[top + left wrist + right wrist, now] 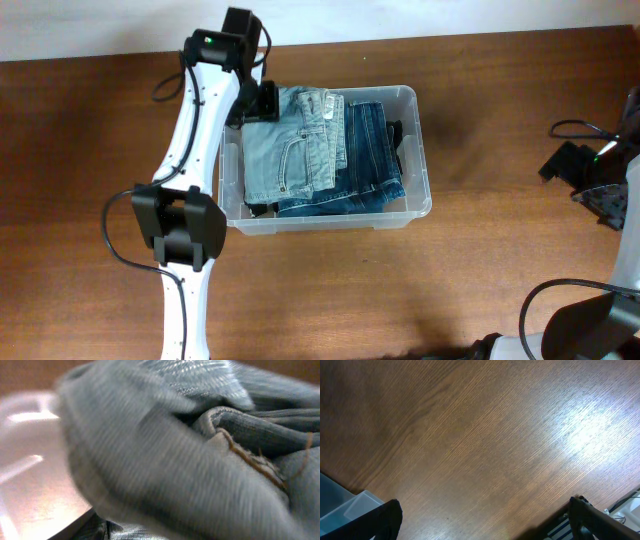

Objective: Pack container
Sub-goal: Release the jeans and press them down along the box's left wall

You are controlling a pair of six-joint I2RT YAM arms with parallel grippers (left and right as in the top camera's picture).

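- Wood in a warm reddish brown, with fine straight grain, makes up the table [500, 70], which fills nearly the whole overhead view.
- Along the far edge of the table runs a pale, off-white strip [100, 25]; too little of it shows to tell whether it is wall or floor.
- In the right wrist view the grain runs on a slant, and a soft patch of glare [590, 430] lies on the bare wood.
- At mid-table, a little toward the far side, stands the container [421, 150], its clear walls letting the brown surface show through.
- Inside it lie folded pale jeans [290, 150] on the left side and dark jeans [365, 160] just beside them on the right, touching.
- The left gripper [266, 102] sits at the container's far left corner, against the pale jeans.
- Its wrist camera shows only blurred pale denim with tan stitching [250, 460] and a stretch of clear plastic, so I cannot tell how its fingers stand.
- The right gripper [485, 505] hangs over bare wood well apart from the load, its fingers spread wide with nothing between them; one corner of the container shows at the lower left of its view.
- Black cables [118, 250] loop beside the left arm [190, 140], and more trail near the right edge.
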